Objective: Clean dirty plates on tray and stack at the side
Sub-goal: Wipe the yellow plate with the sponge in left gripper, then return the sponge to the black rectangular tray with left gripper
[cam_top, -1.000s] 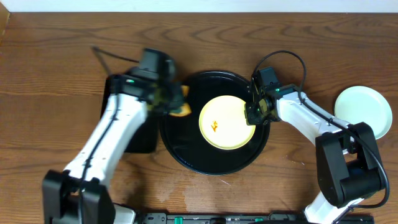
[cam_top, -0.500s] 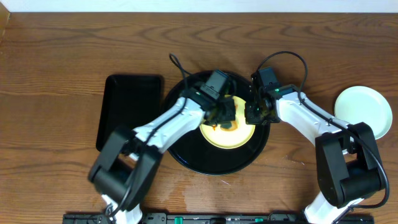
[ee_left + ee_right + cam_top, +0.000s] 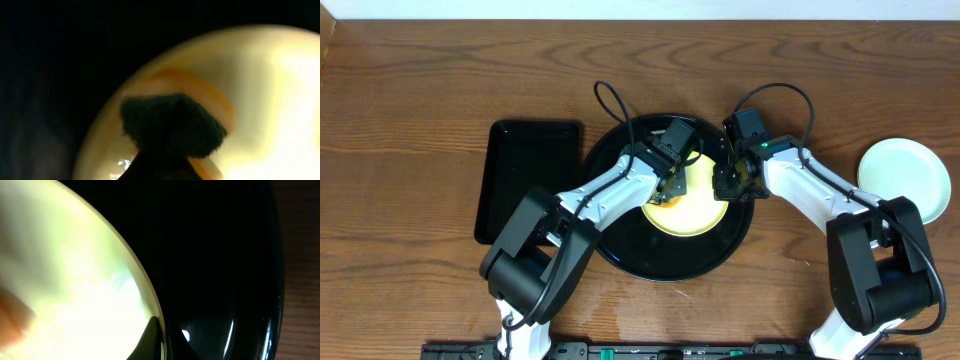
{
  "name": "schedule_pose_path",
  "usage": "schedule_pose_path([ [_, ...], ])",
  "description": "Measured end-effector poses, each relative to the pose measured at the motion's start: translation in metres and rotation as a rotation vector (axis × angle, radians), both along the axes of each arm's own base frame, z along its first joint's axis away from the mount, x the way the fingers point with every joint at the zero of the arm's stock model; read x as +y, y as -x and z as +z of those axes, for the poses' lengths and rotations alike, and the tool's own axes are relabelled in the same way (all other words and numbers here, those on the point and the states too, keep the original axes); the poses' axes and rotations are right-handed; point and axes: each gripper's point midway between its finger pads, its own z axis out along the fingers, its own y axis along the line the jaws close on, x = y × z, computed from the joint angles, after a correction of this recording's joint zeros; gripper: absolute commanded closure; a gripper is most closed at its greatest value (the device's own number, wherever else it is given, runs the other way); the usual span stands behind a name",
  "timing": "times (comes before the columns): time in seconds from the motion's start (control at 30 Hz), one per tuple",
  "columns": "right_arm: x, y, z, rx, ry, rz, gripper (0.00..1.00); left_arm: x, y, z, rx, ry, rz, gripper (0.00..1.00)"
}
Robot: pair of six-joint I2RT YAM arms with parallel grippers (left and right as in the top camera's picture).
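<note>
In the overhead view the left gripper [image 3: 670,186] hides the upper left part of the pale yellow plate [image 3: 700,208] and most of an orange patch [image 3: 665,200] of indeterminate nature, while both wrist views show this plate blurred and cut off by the frame edges, with the tray [image 3: 620,245] likewise cropped.

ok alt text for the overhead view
Two robot arms work a pale yellow plate on a round black tray: the left jaws press an orange sponge onto it, the right jaws pinch its right rim. A rectangular black tray lies left, a mint-white plate right.
</note>
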Motion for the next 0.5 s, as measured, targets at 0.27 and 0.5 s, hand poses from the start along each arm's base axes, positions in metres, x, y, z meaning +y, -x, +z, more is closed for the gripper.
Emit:
schedule_pose_path([
  [0.27, 0.0, 0.003, 0.0, 0.014, 0.001, -0.004, 0.99, 0.021, -0.01, 0.007, -0.171, -0.305, -0.096, 0.93],
  [0.5, 0.001, 0.004, 0.0, 0.02, -0.006, -0.001, 0.99, 0.043, -0.02, 0.026, -0.25, -0.502, -0.115, 0.93],
])
